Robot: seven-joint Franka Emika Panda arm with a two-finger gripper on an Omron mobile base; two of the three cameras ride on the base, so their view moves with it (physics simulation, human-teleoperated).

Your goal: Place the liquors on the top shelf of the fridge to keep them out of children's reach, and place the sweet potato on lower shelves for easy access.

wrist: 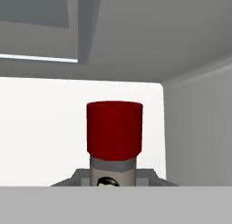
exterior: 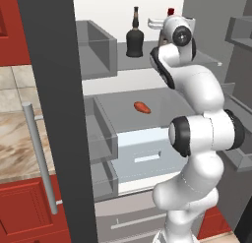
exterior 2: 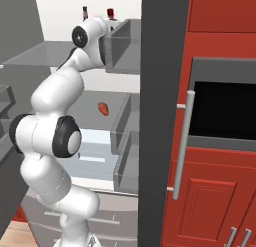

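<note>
The fridge (exterior: 54, 114) stands open. On its top shelf (exterior: 140, 64) the squat black liquor bottle (exterior: 135, 38) stands upright at the left. To its right, my gripper (exterior: 165, 24) reaches in at that shelf's height, shut on the grey liquor bottle. That bottle's red cap (exterior: 171, 11) pokes up above the hand. In the hand view the red cap (wrist: 114, 128) and grey neck rise close in front, and my fingertips are hidden. In the right base view the red cap (exterior 2: 110, 12) shows behind the wrist. The sweet potato (exterior: 142, 107) lies on a lower shelf (exterior: 118, 102).
Grey door bins (exterior: 96, 47) jut from the open door on the left, close to the shelves. A pale blue drawer (exterior: 142, 148) sits under the lower shelf. Red cabinets (exterior 2: 220, 191) and a dark oven opening (exterior 2: 225, 111) flank the fridge.
</note>
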